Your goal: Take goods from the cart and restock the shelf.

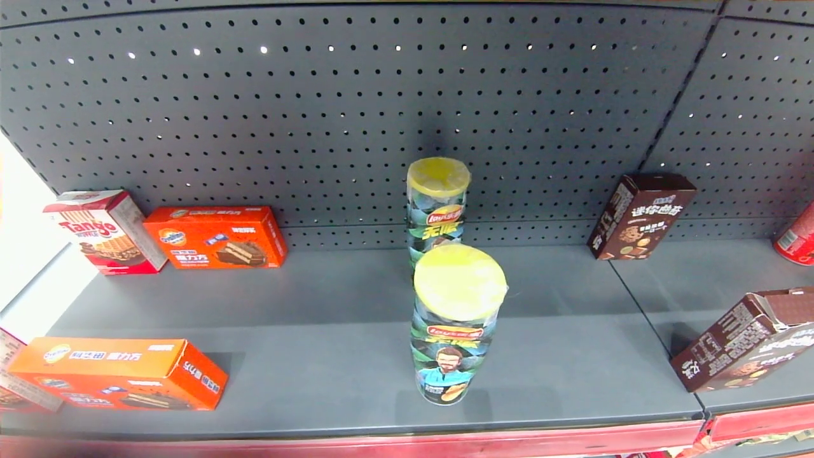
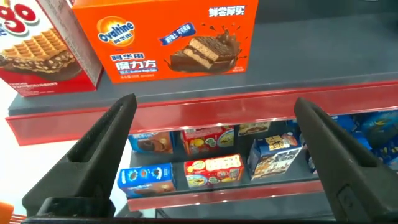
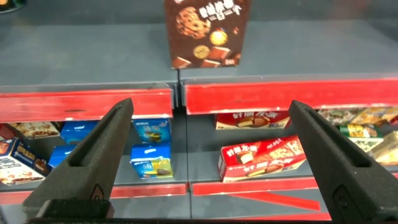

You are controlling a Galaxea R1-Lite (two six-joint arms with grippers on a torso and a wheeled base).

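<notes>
Left of the front can (image 1: 458,324): left gripper (image 2: 214,104), jaws wide, empty, facing an orange box (image 2: 165,40) at the shelf (image 1: 331,356) edge. The front can and the rear can (image 1: 437,203) both stand upright.

Right of the front can: right gripper (image 3: 211,104), likewise spread and empty, facing a brown box (image 3: 208,31).

Judged: neither arm is better placed to fetch.

The wrist views add a stocked lower tier (image 2: 211,171). The head view gives bare shelf flanking the front can.

Dark grey perforated back panel (image 1: 318,127)
</notes>
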